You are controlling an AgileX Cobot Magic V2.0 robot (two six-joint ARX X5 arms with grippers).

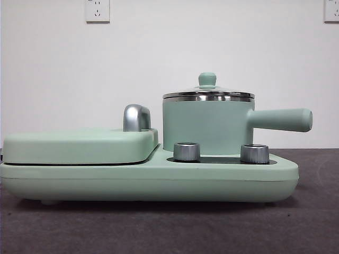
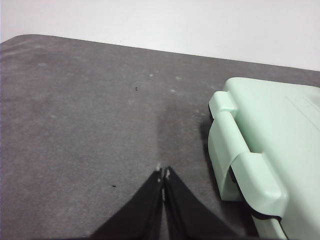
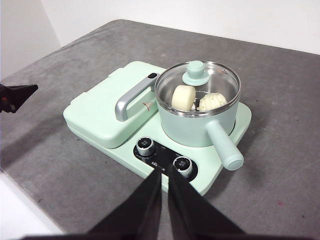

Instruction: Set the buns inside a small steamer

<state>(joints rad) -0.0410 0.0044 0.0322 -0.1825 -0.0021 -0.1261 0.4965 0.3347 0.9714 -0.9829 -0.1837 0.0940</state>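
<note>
Both buns sit inside the steamer [image 3: 197, 107] under its glass lid [image 3: 197, 80]: the plain roll [image 3: 183, 97] beside the ridged bun [image 3: 214, 102], apparently touching, though glare blurs the gap. They look soft and light, best pinched gently at the sides; the lid lifts by its knob [image 3: 195, 72]. The steamer stands on the cooker [image 1: 159, 180] beside the griddle lid [image 1: 79, 145]. The right gripper [image 3: 164, 172] hangs in front of the cooker, jaws together and empty; the left gripper [image 2: 163, 173], likewise closed, waits over bare table [image 2: 75, 125] with ample room.

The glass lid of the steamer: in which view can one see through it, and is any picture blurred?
Right wrist view: the glass lid is clear, with both buns visible beneath. Front view: sharp, but the lid is edge-on. Left wrist view: slightly soft, only the table and the griddle end of the cooker.
</note>
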